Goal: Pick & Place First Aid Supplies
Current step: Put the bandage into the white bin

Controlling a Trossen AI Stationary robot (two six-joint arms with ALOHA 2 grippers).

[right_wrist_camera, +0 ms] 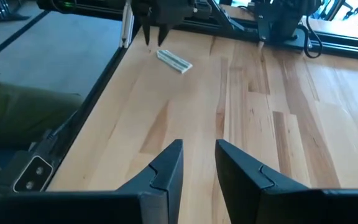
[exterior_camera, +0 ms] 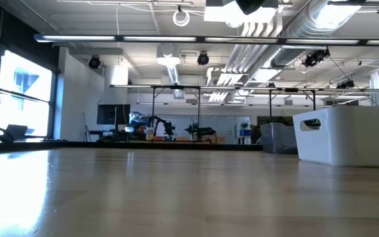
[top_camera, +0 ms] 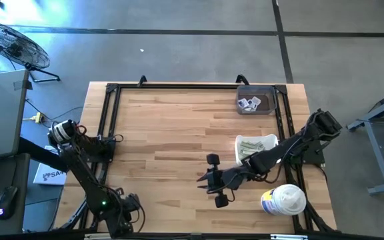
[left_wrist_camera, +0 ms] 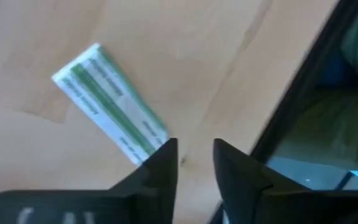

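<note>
One strip wrapper (left_wrist_camera: 110,102) lies flat near the table's (top_camera: 179,133) front-left corner, just beside the left gripper (left_wrist_camera: 194,155), jaws slightly parted; the right gripper (right_wrist_camera: 197,155) hovers mid-table, likewise empty.

On the desk (top_camera: 179,133), a tray (top_camera: 271,107) holding sachets (top_camera: 249,103) sits at the far right corner, with a bin (top_camera: 240,141) of strip wrappers (top_camera: 253,145) nearer. A tub (top_camera: 283,200) lies at the near right edge. One strip wrapper (left_wrist_camera: 109,103) lies beside the left end effector (left_wrist_camera: 194,163).
</note>
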